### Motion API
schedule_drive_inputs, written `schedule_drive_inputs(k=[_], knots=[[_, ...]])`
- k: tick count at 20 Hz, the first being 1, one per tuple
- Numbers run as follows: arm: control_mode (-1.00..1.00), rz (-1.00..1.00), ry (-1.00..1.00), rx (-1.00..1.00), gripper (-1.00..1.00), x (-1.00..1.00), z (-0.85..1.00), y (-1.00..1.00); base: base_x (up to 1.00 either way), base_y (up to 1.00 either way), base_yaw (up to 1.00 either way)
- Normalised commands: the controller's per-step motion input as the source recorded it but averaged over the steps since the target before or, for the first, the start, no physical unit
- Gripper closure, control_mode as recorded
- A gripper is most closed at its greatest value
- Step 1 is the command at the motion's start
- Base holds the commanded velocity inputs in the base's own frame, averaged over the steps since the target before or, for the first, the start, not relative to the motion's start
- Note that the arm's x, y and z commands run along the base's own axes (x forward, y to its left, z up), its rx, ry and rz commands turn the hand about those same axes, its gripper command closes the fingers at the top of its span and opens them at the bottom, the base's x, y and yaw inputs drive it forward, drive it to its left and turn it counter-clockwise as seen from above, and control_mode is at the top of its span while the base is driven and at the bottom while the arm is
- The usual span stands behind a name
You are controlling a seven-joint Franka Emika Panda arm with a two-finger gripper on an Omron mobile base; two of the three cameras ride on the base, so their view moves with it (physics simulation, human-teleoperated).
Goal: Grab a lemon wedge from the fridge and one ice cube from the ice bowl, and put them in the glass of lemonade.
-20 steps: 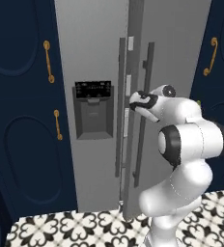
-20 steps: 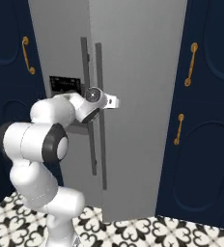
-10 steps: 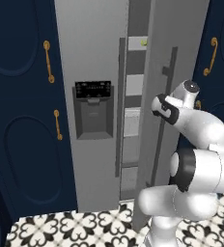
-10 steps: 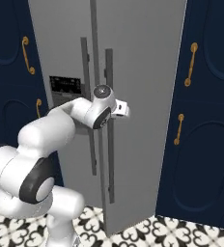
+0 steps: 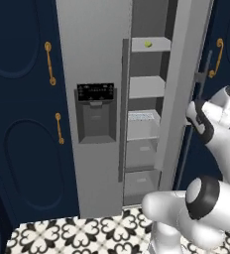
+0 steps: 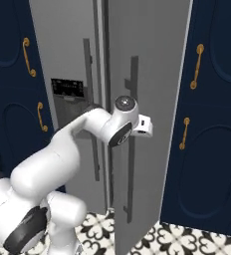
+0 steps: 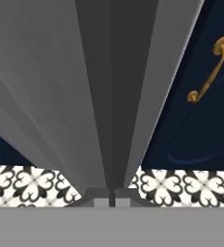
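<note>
Fridge (image 5: 94, 59) with its right door (image 6: 152, 99) swung partly open, gripper (image 6: 146, 125) clamped shut on the door handle (image 6: 131, 164).
A small yellow-green object, probably the lemon wedge (image 5: 147, 43), lies on the top shelf (image 5: 150, 45); the door may swing back once released, or the arm may strike its edge when reaching in.

A kitchen: grey fridge (image 5: 97, 74) set among navy cabinets (image 5: 23, 124) over patterned floor tiles (image 5: 77, 238).

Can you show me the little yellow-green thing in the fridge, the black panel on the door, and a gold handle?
small yellow-green lemon wedge (image 5: 147, 43), left base view, its middle.
black dispenser panel (image 5: 95, 112), left base view, its recess.
gold cabinet handle (image 6: 198, 66), right base view, mid-bar.
</note>
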Motion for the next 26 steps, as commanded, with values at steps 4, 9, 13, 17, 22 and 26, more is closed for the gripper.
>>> schedule_drive_inputs(k=[4,9,13,17,22,26], knots=[[-1.0,0.0,-0.01,0.0,1.0,-1.0,0.28,-0.72,0.0,0.0,0.0],[-1.0,0.01,0.0,-0.01,1.0,-0.59,0.55,0.07,0.0,0.0,0.0],[-1.0,0.05,0.0,-0.1,1.0,-0.01,0.31,0.87,0.0,0.0,0.0],[-1.0,0.04,0.0,-0.17,1.0,0.0,0.05,1.0,0.0,0.0,0.0],[-1.0,0.07,0.08,-0.23,-1.0,0.0,0.01,0.97,0.0,0.0,0.0],[-1.0,0.04,0.1,-0.2,-1.0,0.03,0.04,0.6,0.0,0.0,0.0]])
